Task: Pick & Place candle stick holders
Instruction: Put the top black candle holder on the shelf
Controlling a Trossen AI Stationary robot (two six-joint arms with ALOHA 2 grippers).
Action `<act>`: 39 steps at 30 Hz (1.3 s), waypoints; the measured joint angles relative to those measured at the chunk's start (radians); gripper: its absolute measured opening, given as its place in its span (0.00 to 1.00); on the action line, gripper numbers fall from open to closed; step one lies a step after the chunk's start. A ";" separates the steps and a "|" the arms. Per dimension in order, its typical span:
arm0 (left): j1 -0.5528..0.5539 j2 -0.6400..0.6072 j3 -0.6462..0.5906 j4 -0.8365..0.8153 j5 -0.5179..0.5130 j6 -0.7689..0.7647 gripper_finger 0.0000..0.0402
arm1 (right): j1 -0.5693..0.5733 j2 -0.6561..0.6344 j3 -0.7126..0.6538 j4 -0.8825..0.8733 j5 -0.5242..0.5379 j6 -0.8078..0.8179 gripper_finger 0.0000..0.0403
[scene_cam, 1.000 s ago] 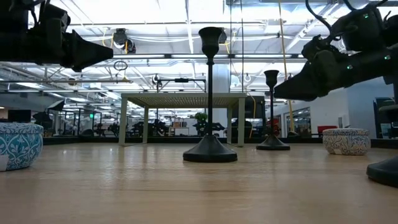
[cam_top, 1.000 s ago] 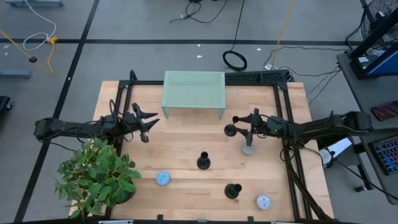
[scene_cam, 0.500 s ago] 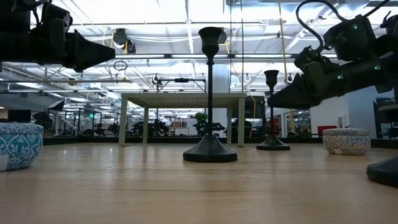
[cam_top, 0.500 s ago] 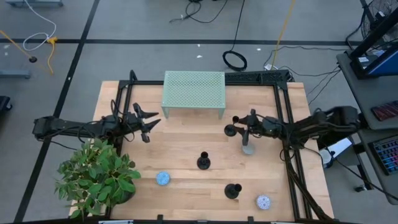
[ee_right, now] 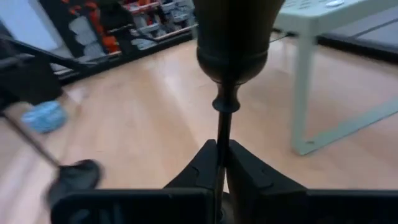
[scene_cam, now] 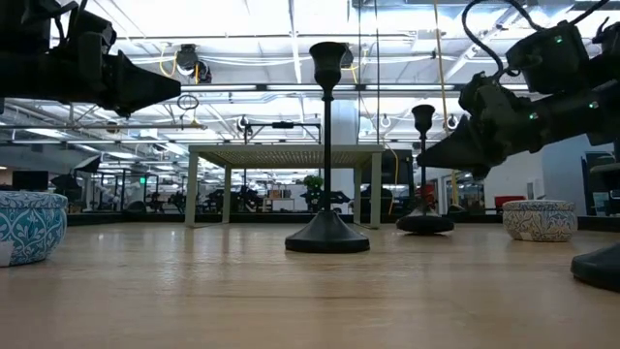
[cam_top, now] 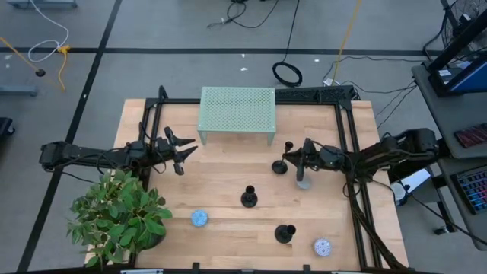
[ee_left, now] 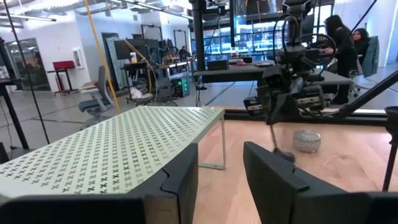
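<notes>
Three black candle stick holders show. One (cam_top: 249, 198) stands on its round base mid-table, and another (cam_top: 284, 233) stands nearer the front edge. The third (cam_top: 283, 161) is at the right, in front of the green shelf, with my right gripper (cam_top: 298, 157) shut on its stem. The low view shows this holder (scene_cam: 422, 121) beside the gripper's tip. My left gripper (cam_top: 179, 152) hovers open over the table's left part, holding nothing; its fingers (ee_left: 186, 180) stand apart. My right gripper pinches the holder's thin stem (ee_right: 222, 134) between its two fingertips, a little below the cup (ee_right: 233, 37). The fingers come about level from the table's right side and lie across the stem. The holder is nearly upright; its base (scene_cam: 424, 224) looks tipped, barely off the wood.
A green mesh shelf (cam_top: 237, 110) stands at the far edge. A grey tin (cam_top: 303, 183) lies just near of the held holder. A blue tin (cam_top: 199, 218) and a patterned tin (cam_top: 322, 246) sit toward the front, and a potted plant (cam_top: 118, 217) fills the near-left corner.
My right gripper has moved a little toward the table's left edge and shut on the holder's stem. The holder's base has shifted slightly toward the near edge and now looks tipped.
</notes>
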 joint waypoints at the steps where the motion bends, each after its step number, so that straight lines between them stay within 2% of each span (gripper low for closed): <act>1: 0.000 0.000 0.000 0.000 0.000 0.000 0.33 | 0.016 -0.012 0.000 0.001 0.000 0.016 0.02; 5: 0.000 0.000 0.000 -0.002 0.006 -0.003 0.33 | 0.075 -0.083 0.001 0.009 -0.026 0.036 0.02; 10: 0.000 0.000 0.000 -0.001 0.032 0.000 0.33 | 0.099 -0.177 0.076 0.053 -0.079 -0.074 0.02; 12: 0.000 0.000 0.000 0.002 0.032 0.000 0.33 | 0.091 -0.195 0.142 -0.002 -0.079 -0.138 0.02; 15: 0.000 0.000 0.000 0.005 0.032 -0.004 0.33 | 0.062 -0.195 0.288 -0.215 -0.087 -0.255 0.02; 19: 0.000 0.000 0.000 0.006 0.034 -0.011 0.33 | -0.010 -0.156 0.515 -0.524 -0.077 -0.374 0.02; 25: 0.000 0.000 0.000 0.007 0.034 -0.050 0.33 | -0.173 -0.086 0.761 -0.715 -0.077 -0.470 0.02; 31: 0.000 0.000 0.000 0.012 0.034 -0.080 0.33 | -0.356 0.040 0.869 -0.740 -0.087 -0.456 0.02; 35: 0.000 0.000 0.000 0.022 0.034 -0.083 0.33 | -0.444 0.142 0.888 -0.670 -0.220 -0.445 0.02; 39: 0.000 0.000 0.000 0.035 0.038 -0.090 0.33 | -0.500 0.219 0.890 -0.562 -0.261 -0.431 0.02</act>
